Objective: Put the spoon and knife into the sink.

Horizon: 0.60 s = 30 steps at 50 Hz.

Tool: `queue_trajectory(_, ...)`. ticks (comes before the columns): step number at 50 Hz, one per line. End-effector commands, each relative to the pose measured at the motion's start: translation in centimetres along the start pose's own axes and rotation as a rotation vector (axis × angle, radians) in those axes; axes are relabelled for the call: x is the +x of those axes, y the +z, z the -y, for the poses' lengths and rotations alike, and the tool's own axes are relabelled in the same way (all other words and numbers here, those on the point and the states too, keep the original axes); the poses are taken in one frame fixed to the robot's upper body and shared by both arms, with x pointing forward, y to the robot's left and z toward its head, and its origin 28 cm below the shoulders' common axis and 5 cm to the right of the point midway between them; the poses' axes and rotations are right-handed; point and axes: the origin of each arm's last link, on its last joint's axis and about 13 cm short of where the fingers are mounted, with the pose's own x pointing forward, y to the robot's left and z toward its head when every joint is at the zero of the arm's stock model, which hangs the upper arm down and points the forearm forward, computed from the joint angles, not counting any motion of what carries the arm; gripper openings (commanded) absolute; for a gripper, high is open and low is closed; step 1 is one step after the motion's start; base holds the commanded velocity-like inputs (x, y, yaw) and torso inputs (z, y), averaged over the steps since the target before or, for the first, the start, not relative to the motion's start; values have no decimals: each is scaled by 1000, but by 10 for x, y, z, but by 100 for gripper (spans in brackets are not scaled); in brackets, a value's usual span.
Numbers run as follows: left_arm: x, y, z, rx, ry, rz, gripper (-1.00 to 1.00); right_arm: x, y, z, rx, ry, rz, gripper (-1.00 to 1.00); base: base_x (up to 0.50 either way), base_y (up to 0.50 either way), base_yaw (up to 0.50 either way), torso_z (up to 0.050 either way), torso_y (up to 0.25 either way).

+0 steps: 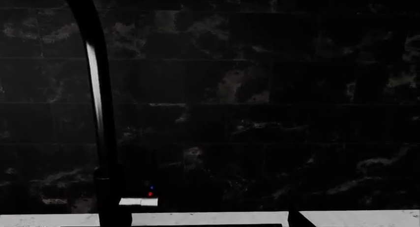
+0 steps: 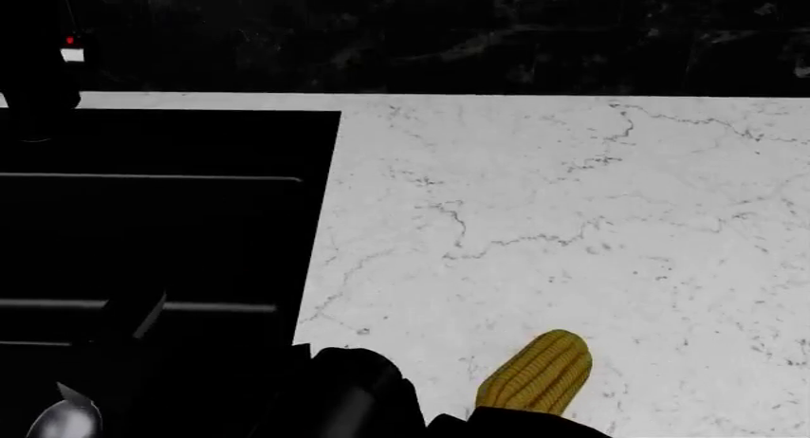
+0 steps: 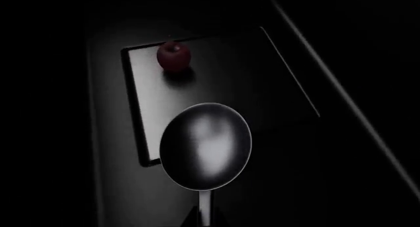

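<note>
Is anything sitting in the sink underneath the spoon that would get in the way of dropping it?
Only a flat tray lies directly below the spoon. A red apple lies on the tray, off beyond the spoon's bowl, so the drop looks clear.

Backsplash (image 1: 262, 89): dark marbled tile, faint grout lines, dim light. Counter (image 2: 570, 220): white marble, grey veining, brightly lit, meets backsplash at straight rear edge.

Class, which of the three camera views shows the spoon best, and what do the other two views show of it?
The right wrist view: the spoon fills the centre, its glossy oval bowl fully visible above the sink floor. The head view catches only a sliver of the bowl at its bottom-left corner. The left wrist view shows none of it, only the faucet and dark wall.
</note>
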Motion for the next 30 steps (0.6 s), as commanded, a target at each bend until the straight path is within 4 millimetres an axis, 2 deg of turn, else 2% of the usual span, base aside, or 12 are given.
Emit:
queue_trajectory(1,1,-1,-1,-29,12,-2,100,18,-42,-29,145,158,-140,-100,0,0,-2,0,0)
queue_trajectory(5,2,-2,-1,-30,10,-4,100,18,-41,-29,149,161,-131,-100,-3,-2,-2,-2,0)
queue_trajectory(6,3,-2,-1,-29,9,-4,100,18,-39,-27,171,115,-115,-100,0,-3,-2,0,0)
queue_trajectory(7,3,-2,-1,-30,10,-5,100,17,-38,-26,169,136,-112,100,0,0,-2,-11,0)
queue_trajectory(20,2,-1,1,-27,7,-4,100,11,-20,-21,151,126,-52,100,-3,-1,-2,-2,0)
queue_trajectory(30,1,1,0,-21,10,-3,100,-6,17,-8,101,55,29,100,-1,-2,-2,0,0)
